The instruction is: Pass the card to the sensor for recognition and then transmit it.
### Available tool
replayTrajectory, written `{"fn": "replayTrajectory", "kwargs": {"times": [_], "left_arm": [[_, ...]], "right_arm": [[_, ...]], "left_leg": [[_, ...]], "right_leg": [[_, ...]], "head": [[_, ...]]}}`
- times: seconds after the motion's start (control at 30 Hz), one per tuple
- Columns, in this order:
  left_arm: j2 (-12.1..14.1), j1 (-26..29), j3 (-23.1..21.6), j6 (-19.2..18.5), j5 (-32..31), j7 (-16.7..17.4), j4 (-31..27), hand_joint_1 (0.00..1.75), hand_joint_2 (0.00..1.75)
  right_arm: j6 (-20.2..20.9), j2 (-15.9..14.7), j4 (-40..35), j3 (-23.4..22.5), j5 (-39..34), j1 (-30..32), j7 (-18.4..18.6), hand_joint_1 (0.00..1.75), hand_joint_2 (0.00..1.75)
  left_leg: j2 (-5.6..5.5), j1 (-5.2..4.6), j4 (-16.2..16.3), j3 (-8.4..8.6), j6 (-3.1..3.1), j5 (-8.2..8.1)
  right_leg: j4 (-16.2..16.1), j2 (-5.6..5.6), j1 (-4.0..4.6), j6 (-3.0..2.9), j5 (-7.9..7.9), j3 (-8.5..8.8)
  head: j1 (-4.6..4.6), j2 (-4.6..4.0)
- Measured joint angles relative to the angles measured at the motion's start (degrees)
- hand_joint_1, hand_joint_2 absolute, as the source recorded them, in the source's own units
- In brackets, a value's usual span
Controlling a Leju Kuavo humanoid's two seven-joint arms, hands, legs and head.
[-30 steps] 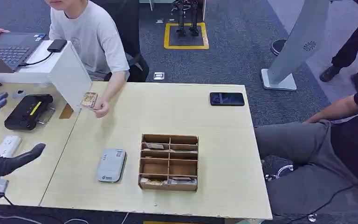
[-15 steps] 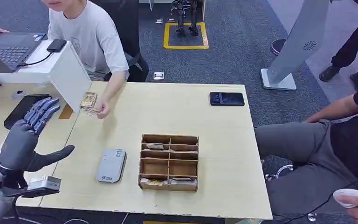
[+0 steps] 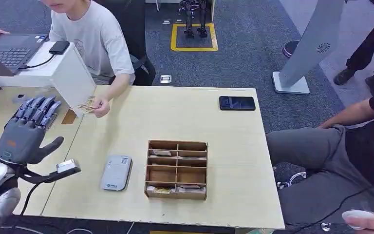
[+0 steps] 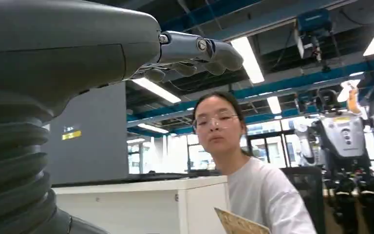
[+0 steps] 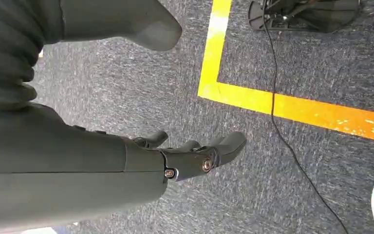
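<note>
The left hand (image 3: pixel 27 134) is raised above the left table, at about nine o'clock in the head view, its fingers (image 3: pixel 35 108) spread apart and pointing toward twelve o'clock, the thumb out toward three o'clock, and nothing in its palm; it covers most of the dark device lying beneath it, so that device cannot be made out. In the left wrist view the same hand (image 4: pixel 102 53) shows from behind, its fingertips (image 4: pixel 219 53) slightly bent with nothing between them. The card (image 3: pixel 87 106) is pinched in the hand (image 3: pixel 100 108) of a person in a light shirt (image 3: pixel 97 41) sitting at eleven o'clock, at the far left corner of the pale wooden table (image 3: pixel 224 204), just beside the white box (image 3: pixel 73 78); it is seen nearly edge-on, so its face is hard to read. A corner of the card (image 4: pixel 241 225) pokes into the left wrist view, cut off by the frame. The grey sensor (image 3: pixel 116 172) lies flat on the table at seven o'clock, just beside the wooden compartment tray (image 3: pixel 177 169), whose slots hold small cards too tiny to tell apart. A black phone (image 3: pixel 237 103) lies at one o'clock. The right hand (image 5: pixel 185 156) hangs over grey carpet (image 5: pixel 126 83) near a yellow floor line (image 5: pixel 292 105), fingers loosely apart and holding nothing.
</note>
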Motion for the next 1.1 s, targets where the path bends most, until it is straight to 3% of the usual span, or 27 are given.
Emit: {"fn": "replayTrajectory", "kwargs": {"times": [0.9,0.93,1.1], "left_arm": [[-0.8,-1.0,-1.3,0.3,-0.5,2.8,7.5,0.00,1.75],[-0.9,-1.0,-1.3,0.3,-0.5,2.8,7.6,1.75,1.75],[-1.0,-1.0,-1.3,-0.7,0.5,2.7,8.1,1.75,1.75]], "right_arm": [[-0.4,-0.8,2.0,0.5,0.0,-0.2,0.4,0.00,1.75],[-0.4,-0.8,2.1,0.5,0.0,-0.3,0.5,0.00,1.75],[-0.4,-0.9,2.2,0.5,0.0,-0.3,0.6,0.00,1.75]], "left_leg": [[0.01,0.00,0.0,-0.14,0.00,0.00],[0.00,0.00,0.0,-0.14,0.00,0.00],[0.01,0.00,0.0,-0.15,0.00,0.00]], "right_leg": [[0.0,0.01,0.00,0.00,0.00,-0.12],[0.0,0.00,0.00,0.00,0.00,-0.12],[0.0,0.01,0.00,0.00,0.00,-0.14]], "head": [[0.02,0.00],[0.00,0.00],[0.00,0.00]]}}
